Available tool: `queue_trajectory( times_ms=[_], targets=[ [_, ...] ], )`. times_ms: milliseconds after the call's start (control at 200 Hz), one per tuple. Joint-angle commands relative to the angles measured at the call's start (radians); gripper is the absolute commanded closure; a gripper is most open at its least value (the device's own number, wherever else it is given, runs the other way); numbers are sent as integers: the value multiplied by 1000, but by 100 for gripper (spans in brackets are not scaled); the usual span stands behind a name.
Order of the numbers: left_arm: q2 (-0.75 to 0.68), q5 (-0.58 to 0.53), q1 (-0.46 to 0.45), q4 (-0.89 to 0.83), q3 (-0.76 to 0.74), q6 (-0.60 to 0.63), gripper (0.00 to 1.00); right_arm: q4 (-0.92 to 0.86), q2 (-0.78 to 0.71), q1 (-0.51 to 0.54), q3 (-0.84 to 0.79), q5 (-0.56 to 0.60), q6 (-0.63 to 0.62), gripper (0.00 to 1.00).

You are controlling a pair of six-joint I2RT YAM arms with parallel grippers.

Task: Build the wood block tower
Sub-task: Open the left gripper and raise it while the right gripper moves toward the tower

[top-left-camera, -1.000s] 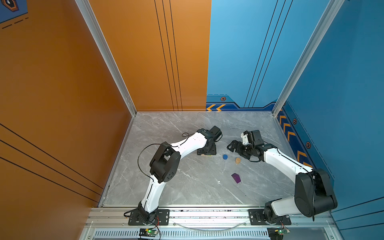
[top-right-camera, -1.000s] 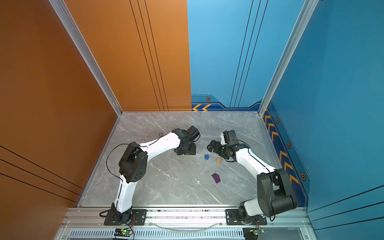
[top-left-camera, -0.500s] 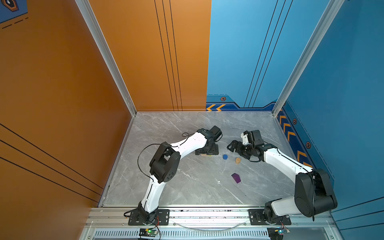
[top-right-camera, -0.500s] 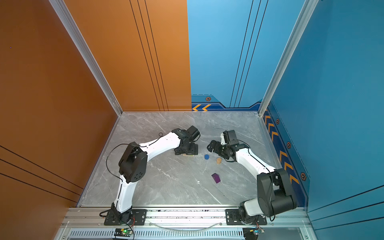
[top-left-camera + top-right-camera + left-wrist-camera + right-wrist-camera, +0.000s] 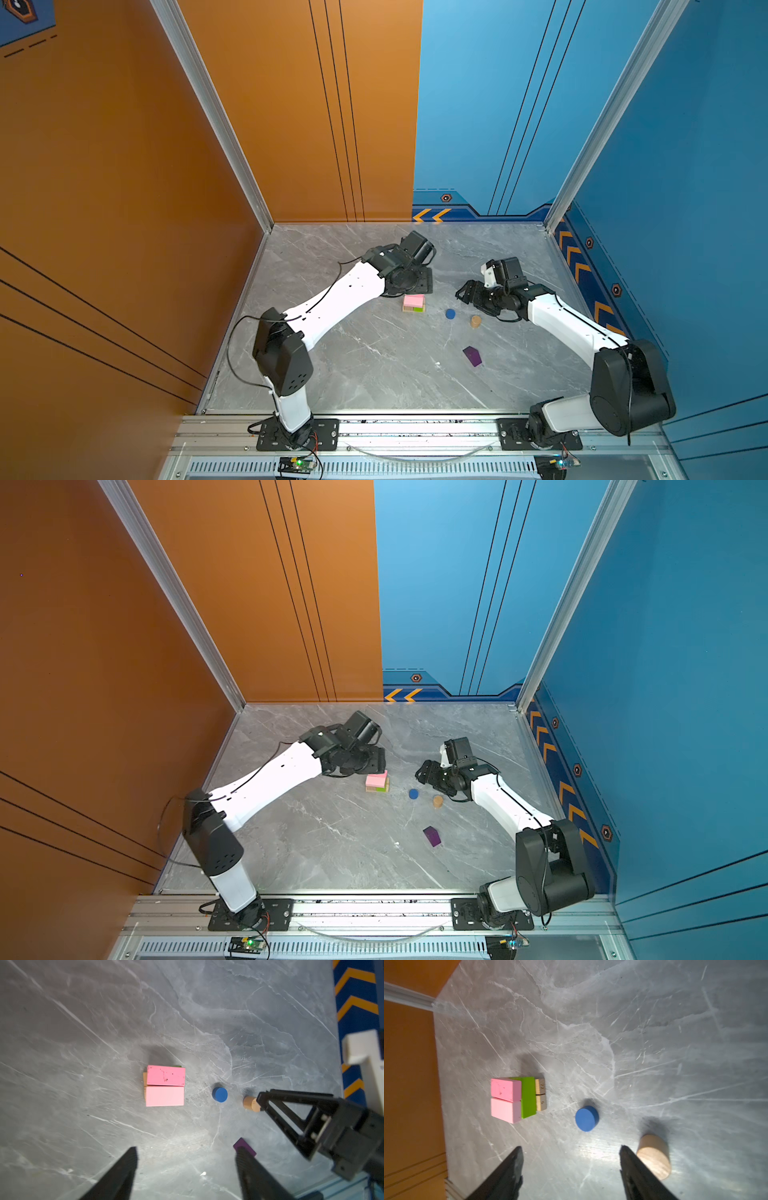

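Observation:
The wood block tower (image 5: 413, 302) (image 5: 377, 781) is a low stack. Two pink slabs (image 5: 165, 1085) (image 5: 506, 1099) lie side by side on a lime-green bar (image 5: 528, 1097), which lies over tan bars (image 5: 540, 1094). To its right on the floor stand a blue cylinder (image 5: 450, 313) (image 5: 587, 1118) and a tan cylinder (image 5: 476, 321) (image 5: 653, 1156). A purple peaked block (image 5: 472, 356) (image 5: 242, 1146) lies nearer the front. My left gripper (image 5: 186, 1150) hangs open and empty just behind the stack. My right gripper (image 5: 570, 1149) (image 5: 465, 291) is open and empty, with the tan cylinder just outside one finger.
The grey marble floor (image 5: 374, 365) is walled by an orange panel (image 5: 124, 208) on the left and blue panels (image 5: 685, 208) at the back and right. An aluminium rail (image 5: 415, 428) carrying both arm bases runs along the front edge.
My left gripper has drawn back off the stack, so the pink slabs on top now show. My right jaws stand narrower. The right arm has hardly moved.

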Motion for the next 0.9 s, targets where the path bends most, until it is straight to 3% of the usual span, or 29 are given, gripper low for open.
queue_trajectory(
  times_ms=[0, 90, 185, 250, 491, 896],
  targets=[
    [-25, 59, 88, -19, -45, 43, 59, -41, 12, 19, 73, -16, 51, 47],
    [-24, 114, 158, -1, -63, 61, 83, -53, 52, 38, 134, -22, 69, 68],
    [6, 159, 218, 41, -84, 81, 100, -73, 115, 56, 202, -18, 70, 86],
    [40, 212, 254, 81, -96, 81, 100, -82, 177, 64, 248, -30, 79, 100],
    [135, 316, 293, 127, -100, 104, 100, -125, 316, 135, 370, -30, 96, 100],
    [181, 346, 326, 149, -174, 124, 100, -156, 446, 188, 465, -13, 110, 100]
  ],
)
